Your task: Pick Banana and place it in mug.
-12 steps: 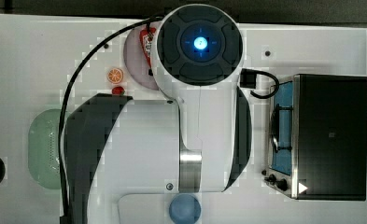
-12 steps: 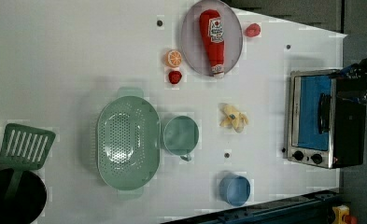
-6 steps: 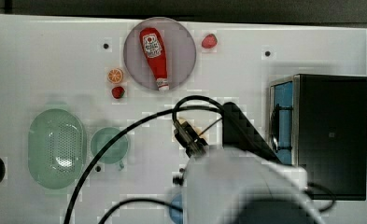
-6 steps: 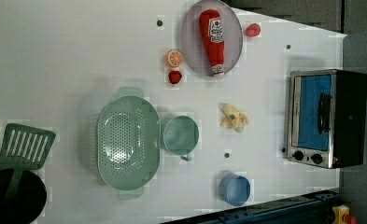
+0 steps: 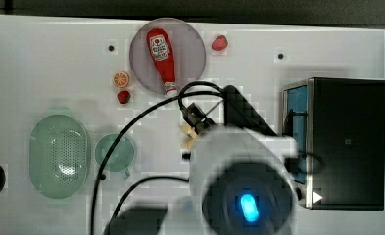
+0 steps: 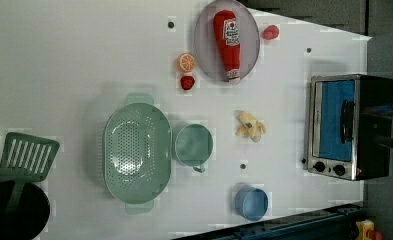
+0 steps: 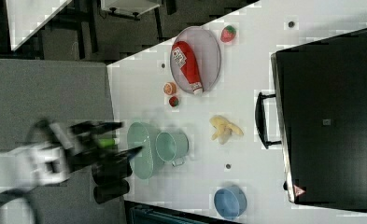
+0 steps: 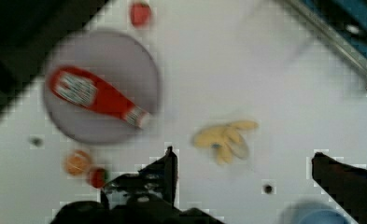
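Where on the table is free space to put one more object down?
Table is bare beyond the plate on the left view's left, above the basket. Another gap lies between banana and blue cup. Basket and mug sit crowded together.

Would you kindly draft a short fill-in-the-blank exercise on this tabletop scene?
1. The ketchup bottle lies on a round ____.
2. The banana lies on the table between the mug and the ____.
3. Beside the mug's other side sits the perforated green ____.
4. The mug holds ____.

Missing words: plate; toaster oven; basket; nothing
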Tool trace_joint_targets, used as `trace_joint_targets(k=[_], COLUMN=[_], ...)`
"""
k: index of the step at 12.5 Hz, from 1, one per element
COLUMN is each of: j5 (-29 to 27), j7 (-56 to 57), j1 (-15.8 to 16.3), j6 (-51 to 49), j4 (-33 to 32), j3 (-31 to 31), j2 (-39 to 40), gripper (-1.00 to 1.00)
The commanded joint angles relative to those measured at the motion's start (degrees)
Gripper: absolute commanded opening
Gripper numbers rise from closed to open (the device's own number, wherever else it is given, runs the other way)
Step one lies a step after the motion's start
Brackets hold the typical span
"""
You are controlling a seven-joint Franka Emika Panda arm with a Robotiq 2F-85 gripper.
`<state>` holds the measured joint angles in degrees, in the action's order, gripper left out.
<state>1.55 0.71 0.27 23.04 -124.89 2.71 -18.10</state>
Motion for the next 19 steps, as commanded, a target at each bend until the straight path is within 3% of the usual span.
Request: trace_joint_targets(k=[1, 8, 14, 19], j5=[-0.04, -0.01, -0.01, -0.01], j7=[13.46, 39.8, 42.11, 42.08], j1=[-0.1, -0.28, -0.28, -0.16], j6=[6.78, 23.68, 35.51, 43.21], j4=[-7.18, -12.32, -12.95, -13.35], j3=[-0.05, 0.85, 1.07, 0.71], j2=[7.62, 22.95, 35.43, 40.63], gripper=[1.0, 1.0, 1.0, 1.0])
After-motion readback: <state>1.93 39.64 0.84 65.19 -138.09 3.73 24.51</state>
